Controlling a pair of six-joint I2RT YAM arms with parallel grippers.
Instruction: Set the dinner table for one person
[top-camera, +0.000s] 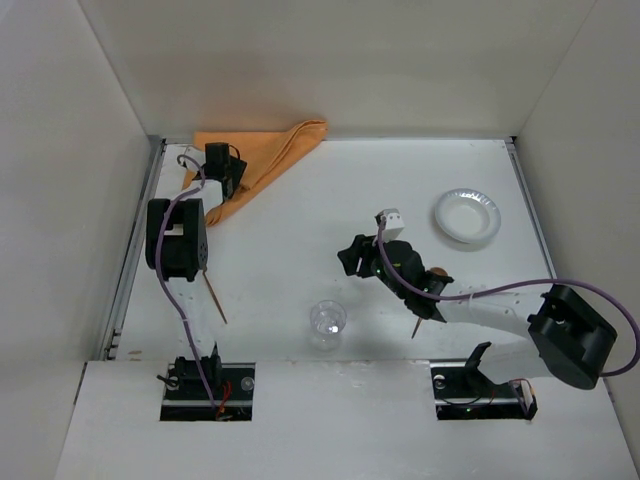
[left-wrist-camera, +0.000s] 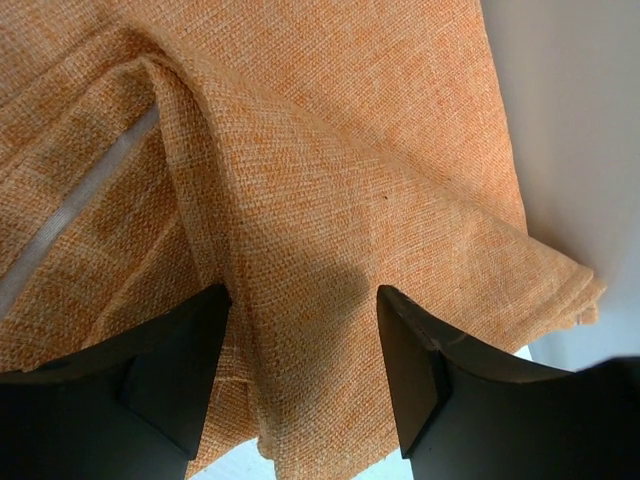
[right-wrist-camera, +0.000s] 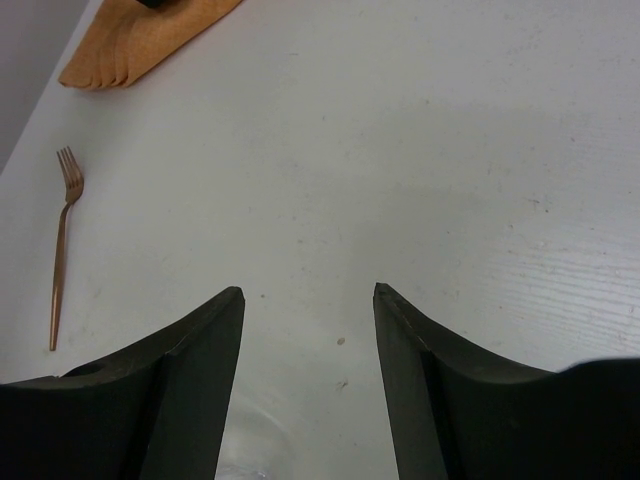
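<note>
The white dinner table (top-camera: 330, 200) holds a folded orange placemat (top-camera: 275, 150) at the far left. My left gripper (top-camera: 232, 180) is open right over it; in the left wrist view its jaws (left-wrist-camera: 305, 295) straddle a raised fold of the cloth (left-wrist-camera: 330, 170) without closing on it. My right gripper (top-camera: 350, 258) is open and empty above bare table (right-wrist-camera: 420, 150) near the middle (right-wrist-camera: 307, 290). A clear glass (top-camera: 327, 323) stands just in front of it; its rim shows at the bottom of the right wrist view (right-wrist-camera: 250, 440). A copper fork (top-camera: 214, 297) lies near the left arm.
A white plate (top-camera: 467, 215) sits at the far right. A second copper utensil (top-camera: 418, 322) lies partly under the right arm. The fork (right-wrist-camera: 62, 250) and placemat corner (right-wrist-camera: 140, 40) show at left in the right wrist view. White walls enclose the table.
</note>
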